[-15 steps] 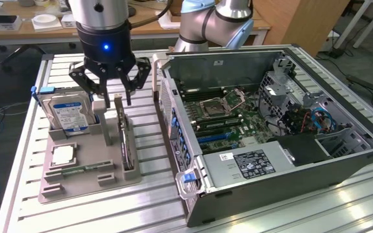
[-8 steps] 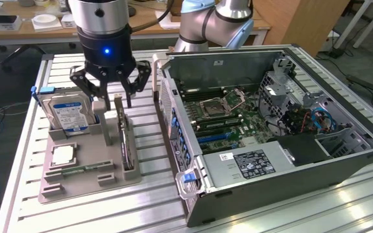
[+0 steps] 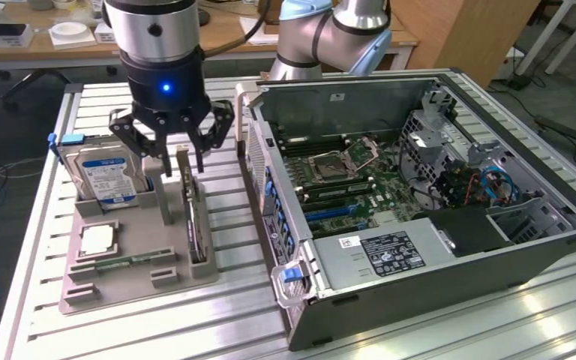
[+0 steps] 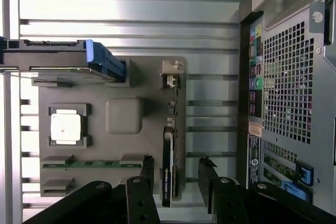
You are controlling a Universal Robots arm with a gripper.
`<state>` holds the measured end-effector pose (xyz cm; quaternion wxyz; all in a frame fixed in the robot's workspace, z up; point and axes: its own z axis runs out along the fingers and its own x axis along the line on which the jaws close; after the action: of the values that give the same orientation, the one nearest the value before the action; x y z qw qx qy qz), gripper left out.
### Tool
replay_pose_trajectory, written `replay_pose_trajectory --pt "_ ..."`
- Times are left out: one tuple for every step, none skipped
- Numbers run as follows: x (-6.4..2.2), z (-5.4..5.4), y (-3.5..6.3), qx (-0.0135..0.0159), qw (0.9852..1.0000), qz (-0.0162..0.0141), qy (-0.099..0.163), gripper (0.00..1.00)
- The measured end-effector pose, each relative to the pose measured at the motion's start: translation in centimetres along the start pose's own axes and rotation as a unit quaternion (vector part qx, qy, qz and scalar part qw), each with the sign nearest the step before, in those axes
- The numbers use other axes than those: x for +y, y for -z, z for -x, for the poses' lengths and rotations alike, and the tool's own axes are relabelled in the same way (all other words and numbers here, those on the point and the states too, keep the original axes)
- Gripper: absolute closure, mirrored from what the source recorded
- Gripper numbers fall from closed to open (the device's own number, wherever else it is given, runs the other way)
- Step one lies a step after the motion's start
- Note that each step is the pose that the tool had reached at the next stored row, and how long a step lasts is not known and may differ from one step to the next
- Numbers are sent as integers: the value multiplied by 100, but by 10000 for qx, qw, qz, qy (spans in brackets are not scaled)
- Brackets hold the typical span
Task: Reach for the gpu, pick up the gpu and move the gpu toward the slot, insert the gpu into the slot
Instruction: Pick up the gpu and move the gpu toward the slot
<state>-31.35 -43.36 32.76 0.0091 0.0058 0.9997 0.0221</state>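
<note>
Above the grey tray on the bench, the hand is hovering released, its jaws spread wide and gripping nothing; I judge this to be the reaching step.

Working from the exterior view's left, the hard drive is standing in its cradle close beside the hand, so the finger on that side is needing a straight vertical drop to avoid clipping it. The gpu is standing on its long edge in a narrow groove of the tray. That is calling for the fingers to come down on either flat face and pinch the upper edge squarely, since a skewed pinch is likely to tilt the card. On the hand's other side the open computer case is standing near, with the slot deeper inside and well apart from the hand.

The card itself is sitting directly beneath the hand. In the wrist view the gpu is lying between the two fingers, touching neither but nearer the one on the hard drive's side. Centring slightly toward the hard drive is looking wise before closing.
</note>
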Motion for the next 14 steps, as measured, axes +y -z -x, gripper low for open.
replay_pose_trajectory --pt "-8 0 -5 0 10000 0 0 53" --pt "-15 1 -12 -1 10000 1 0 53" --pt "-20 1 -19 -1 10000 1 0 53" --pt "-23 0 -26 -1 10000 1 0 53" --pt "-26 -1 -31 -1 10000 0 -1 53" --pt "-28 -1 -39 -1 10000 1 0 53" --pt "-29 -1 -46 0 10000 0 0 53" --pt "-30 -1 -55 0 10000 0 0 53" --pt "-31 -1 -65 0 10000 0 0 53" --pt "-32 -1 -74 0 10000 0 0 53" --pt "-34 -1 -83 -1 10000 0 0 53" --pt "-36 -1 -92 -1 10000 0 0 53" --pt "-37 -1 -101 0 10000 0 0 53" --pt "-38 -1 -110 -1 10000 0 0 53"
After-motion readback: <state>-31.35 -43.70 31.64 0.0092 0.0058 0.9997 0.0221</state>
